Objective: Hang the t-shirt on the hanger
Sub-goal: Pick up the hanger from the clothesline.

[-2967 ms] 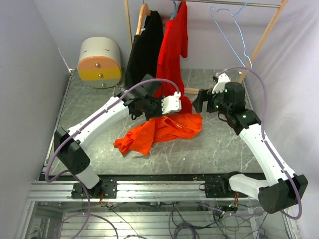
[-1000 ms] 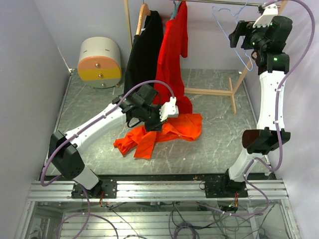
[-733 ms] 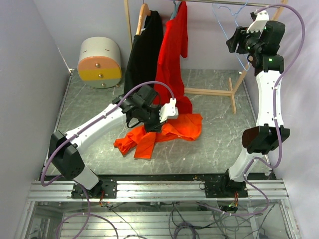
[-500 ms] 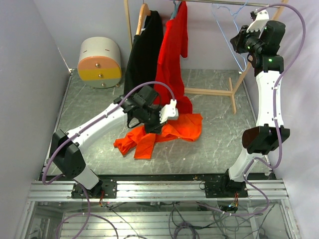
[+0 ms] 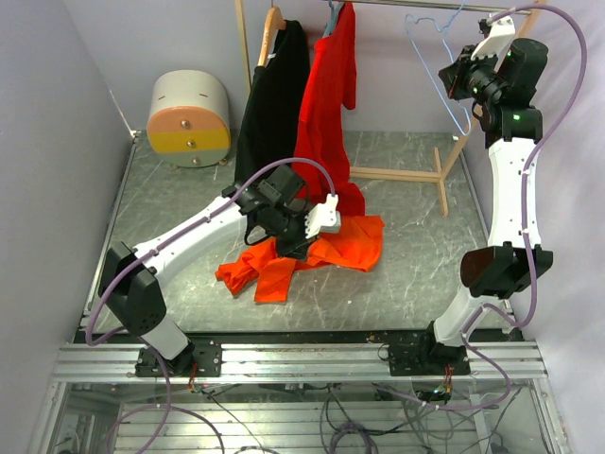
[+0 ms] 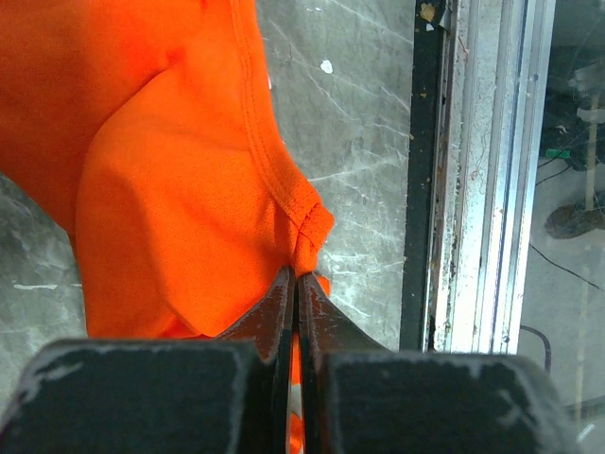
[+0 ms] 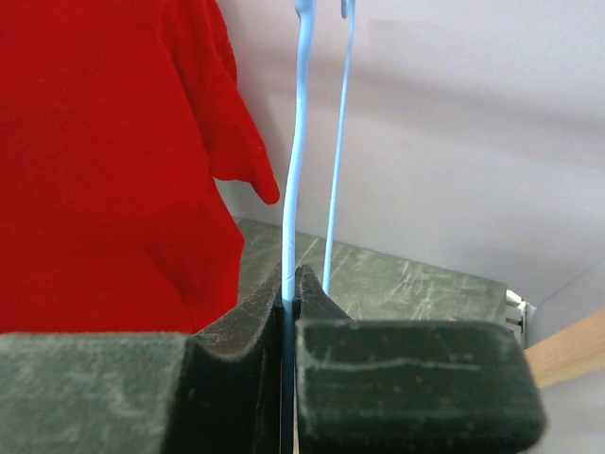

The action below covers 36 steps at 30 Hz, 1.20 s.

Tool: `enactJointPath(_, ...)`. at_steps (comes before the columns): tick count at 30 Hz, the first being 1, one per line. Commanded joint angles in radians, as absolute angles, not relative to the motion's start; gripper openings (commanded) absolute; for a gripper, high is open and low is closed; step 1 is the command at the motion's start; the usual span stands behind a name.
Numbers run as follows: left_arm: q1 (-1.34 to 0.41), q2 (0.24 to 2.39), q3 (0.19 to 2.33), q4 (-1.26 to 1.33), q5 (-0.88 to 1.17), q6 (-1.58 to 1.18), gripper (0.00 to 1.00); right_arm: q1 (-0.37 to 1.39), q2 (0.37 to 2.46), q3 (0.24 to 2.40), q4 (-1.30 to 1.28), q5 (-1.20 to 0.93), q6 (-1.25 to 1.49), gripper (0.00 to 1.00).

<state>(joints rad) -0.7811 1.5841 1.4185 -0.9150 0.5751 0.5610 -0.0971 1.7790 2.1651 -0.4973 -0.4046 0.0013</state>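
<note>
The right gripper point(image 7: 291, 284) has been raised from beside the t-shirt point(image 5: 331, 244) to the rail point(image 5: 416, 7) and closed on one wire of the pale-blue hanger point(image 7: 295, 142), which appears still hooked there. The left gripper point(image 6: 295, 279) has been kept clamped on a stitched edge of the t-shirt, which lies crumpled on the table point(image 5: 425, 265) below the red shirt point(image 5: 326, 95). With both pieces held, the hanger can probably be unhooked and brought down.
</note>
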Motion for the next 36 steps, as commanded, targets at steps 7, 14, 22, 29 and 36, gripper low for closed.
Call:
enactJointPath(7,-0.792,1.590,1.456,-0.929,0.604,0.570,0.07,-0.106,1.715,2.196,-0.409,-0.388,0.028,0.00)
enactJointPath(14,-0.792,1.582,1.450,-0.917,0.577,0.553,0.07,-0.105,1.719,2.277,-0.419,-0.392,0.039,0.00)
enactJointPath(22,-0.767,1.553,1.433,-0.844,0.488,0.465,0.07,-0.105,1.610,2.131,-0.518,-0.415,-0.008,0.00)
enactJointPath(29,-0.735,1.521,1.404,-0.795,0.397,0.415,0.07,-0.106,1.447,1.969,-0.636,-0.434,-0.066,0.00)
enactJointPath(36,-0.674,1.544,1.457,-0.816,0.341,0.412,0.07,-0.103,1.302,1.819,-0.813,-0.487,-0.128,0.00)
